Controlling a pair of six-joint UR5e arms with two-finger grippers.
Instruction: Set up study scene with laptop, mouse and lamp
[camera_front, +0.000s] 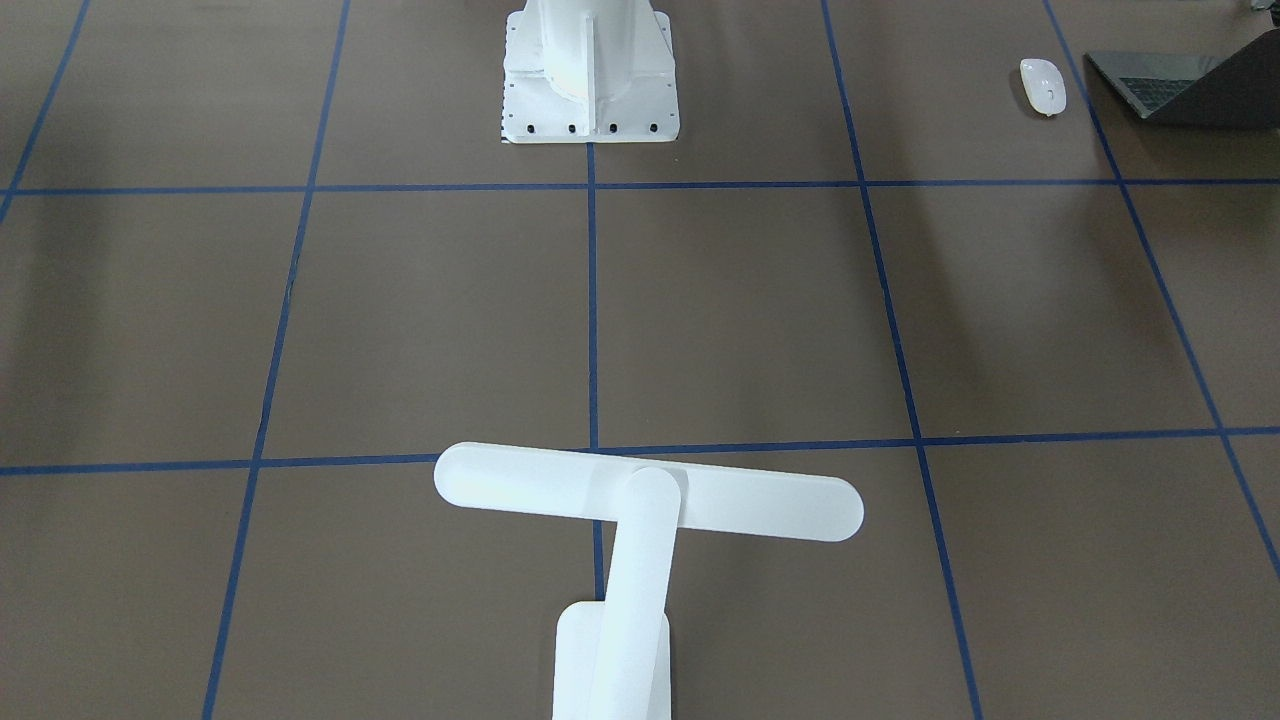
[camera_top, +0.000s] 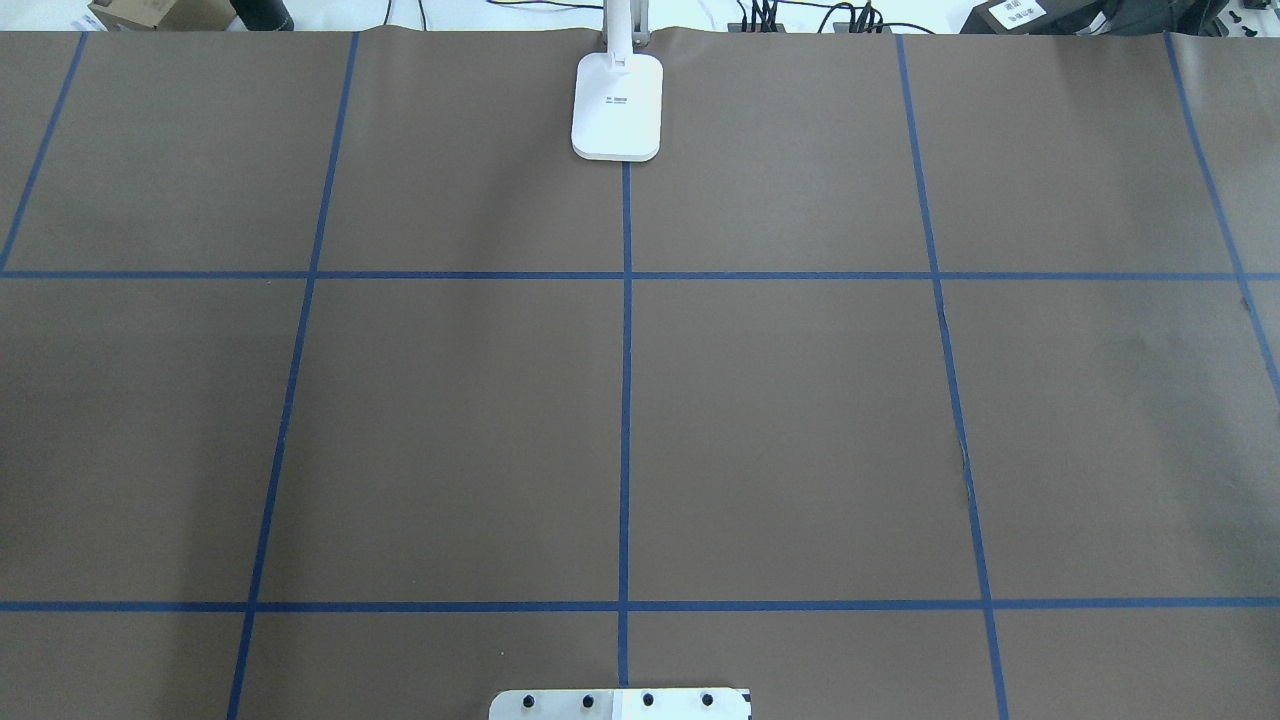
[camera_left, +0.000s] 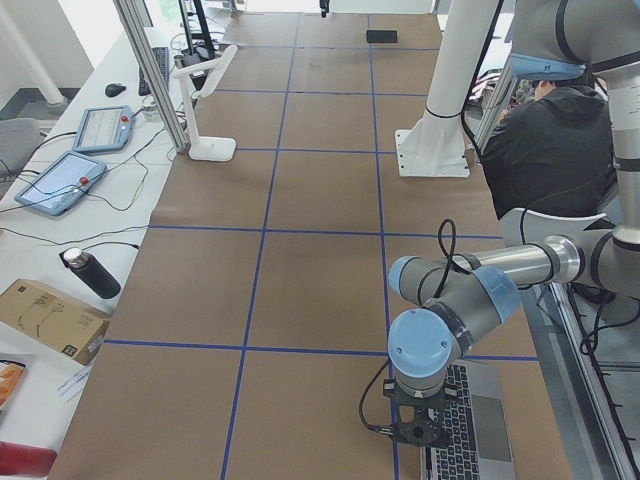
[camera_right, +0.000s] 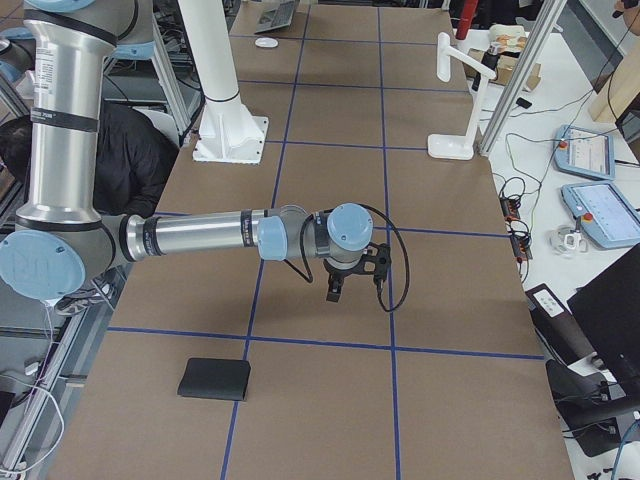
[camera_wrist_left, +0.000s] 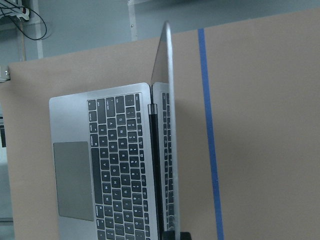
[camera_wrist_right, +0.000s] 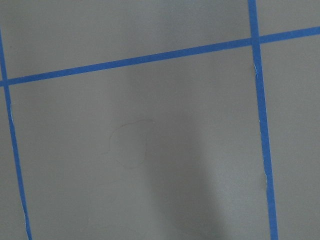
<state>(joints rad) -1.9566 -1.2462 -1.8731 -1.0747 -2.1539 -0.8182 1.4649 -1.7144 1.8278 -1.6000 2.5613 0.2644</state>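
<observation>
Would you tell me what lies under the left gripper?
The open laptop lies under the left gripper, keyboard showing, screen edge-on. The screen's face and the table beneath the laptop are hidden.

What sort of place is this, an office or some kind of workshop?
Most likely a robotics lab: a robot arm reaches over a table gridded in blue tape, with touchscreen control tablets beside it.

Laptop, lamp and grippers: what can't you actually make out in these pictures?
- Laptop screen: the left wrist view sees it edge-on, so its face is hidden.
- Left gripper: shown clearly only in the exterior left view; it is shut.
- Right gripper: exterior right view only, and small; it is open.
- Lamp head: cut off by the overhead view's top edge.
</observation>
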